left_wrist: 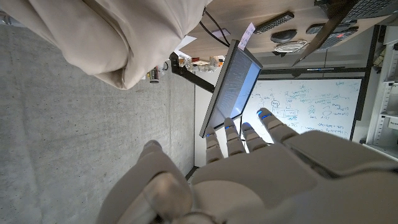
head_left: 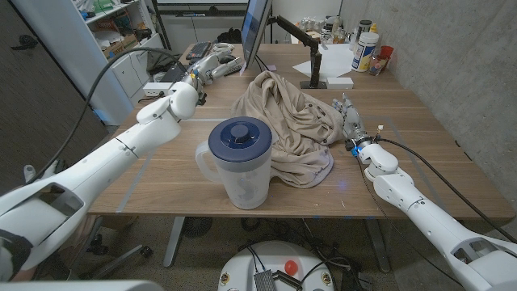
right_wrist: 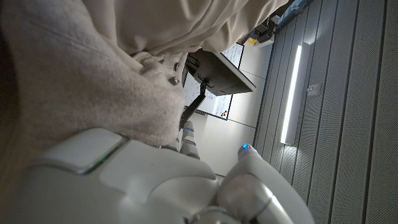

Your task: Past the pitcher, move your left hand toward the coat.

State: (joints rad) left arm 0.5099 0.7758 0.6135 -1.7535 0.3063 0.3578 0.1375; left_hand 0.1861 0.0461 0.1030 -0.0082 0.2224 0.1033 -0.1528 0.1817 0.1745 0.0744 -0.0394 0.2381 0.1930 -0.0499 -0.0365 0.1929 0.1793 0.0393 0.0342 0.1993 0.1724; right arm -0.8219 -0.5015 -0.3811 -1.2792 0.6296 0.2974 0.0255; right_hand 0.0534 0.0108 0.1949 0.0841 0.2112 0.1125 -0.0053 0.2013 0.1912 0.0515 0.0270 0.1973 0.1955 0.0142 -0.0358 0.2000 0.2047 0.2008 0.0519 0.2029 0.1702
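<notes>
Nearest to the camera stands the pitcher, upright near the front edge of the table, with its blue lid on and its handle to the robot's left. Just behind it and to the right lies the coat, a beige heap in the middle of the table. Its long axis seems to run from the far left to the near right, and one loose flap points to the front edge beside the pitcher.

I judge that the reach is in hand but not finished. The left hand is already past the pitcher, near the far left edge, and it is apart from the coat. Its fingers are straight and a little spread, and they hold nothing. The next move calls for a turn of the hand to the right, toward the near fold of the coat, while the arm keeps away from the pitcher.

The right hand touches the right side of the coat; it does not grip the cloth.
</notes>
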